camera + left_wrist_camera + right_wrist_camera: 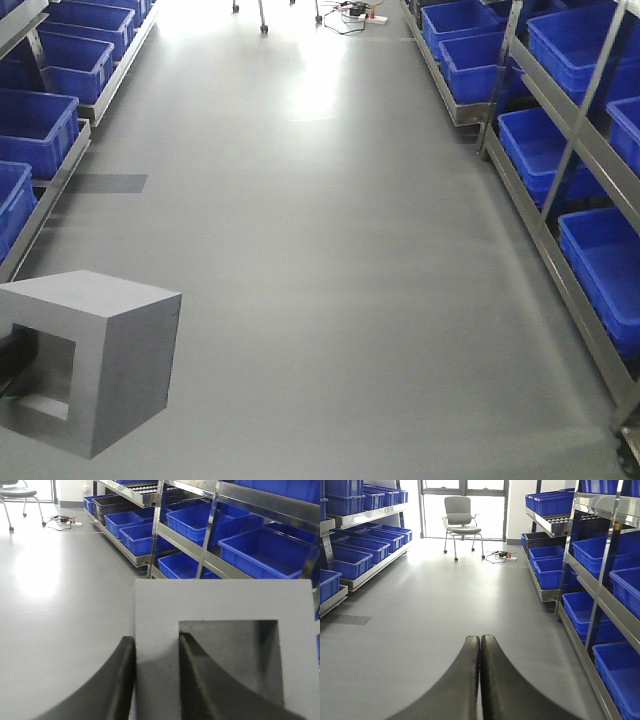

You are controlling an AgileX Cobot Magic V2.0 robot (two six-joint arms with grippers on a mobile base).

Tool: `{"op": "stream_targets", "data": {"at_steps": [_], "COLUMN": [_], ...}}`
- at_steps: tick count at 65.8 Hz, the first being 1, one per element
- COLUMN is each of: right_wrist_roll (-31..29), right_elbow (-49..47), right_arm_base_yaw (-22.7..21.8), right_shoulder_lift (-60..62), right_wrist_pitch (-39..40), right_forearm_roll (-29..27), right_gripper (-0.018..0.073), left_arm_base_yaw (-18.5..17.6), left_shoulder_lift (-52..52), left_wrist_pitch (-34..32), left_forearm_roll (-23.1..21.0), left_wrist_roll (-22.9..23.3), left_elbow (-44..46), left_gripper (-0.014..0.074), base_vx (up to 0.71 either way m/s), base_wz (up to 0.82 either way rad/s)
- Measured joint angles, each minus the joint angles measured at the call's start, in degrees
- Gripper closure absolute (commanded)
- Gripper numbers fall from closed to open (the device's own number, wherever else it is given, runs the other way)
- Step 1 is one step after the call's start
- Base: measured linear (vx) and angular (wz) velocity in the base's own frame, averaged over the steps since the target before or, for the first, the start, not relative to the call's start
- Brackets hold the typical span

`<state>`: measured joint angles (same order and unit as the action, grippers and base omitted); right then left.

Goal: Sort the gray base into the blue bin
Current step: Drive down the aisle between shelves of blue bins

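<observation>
The gray base [220,605] is a matte cube with a square recess, held up above the floor. My left gripper [156,640] is shut on one wall of it, with one black finger [117,680] outside and the other inside the recess. In the front view the gray base [110,350] hangs at the lower left, a dark finger [12,362] showing in its opening. Blue bins line both racks; the nearest blue bin [610,275] sits low on the right. My right gripper [480,638] is shut on nothing above bare floor.
Metal racks [545,215] holding several blue bins [350,562] flank a gray floor aisle. A gray office chair [461,516] and a power strip with cables [358,14] stand at the far end. A dark floor patch [105,183] lies on the left.
</observation>
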<state>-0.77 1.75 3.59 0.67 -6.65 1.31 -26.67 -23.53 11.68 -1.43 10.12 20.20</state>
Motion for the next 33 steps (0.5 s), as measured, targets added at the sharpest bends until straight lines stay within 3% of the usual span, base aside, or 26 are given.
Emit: {"op": "stream_targets", "data": {"at_steps": [33], "right_wrist_roll": [0.0], "right_elbow": [0.0], "right_arm_base_yaw": [0.0], "right_shoulder_lift": [0.0], "right_wrist_pitch": [0.0], "right_forearm_roll": [0.0], "right_gripper": [0.0568], "left_arm_base_yaw": [0.0], "left_shoulder_lift": [0.0], "left_wrist_pitch": [0.0], "left_forearm_roll": [0.0], "left_wrist_roll": [0.0], "left_elbow": [0.0], "left_gripper": [0.0602], "base_vx": [0.43], "base_wz": [0.09]}}
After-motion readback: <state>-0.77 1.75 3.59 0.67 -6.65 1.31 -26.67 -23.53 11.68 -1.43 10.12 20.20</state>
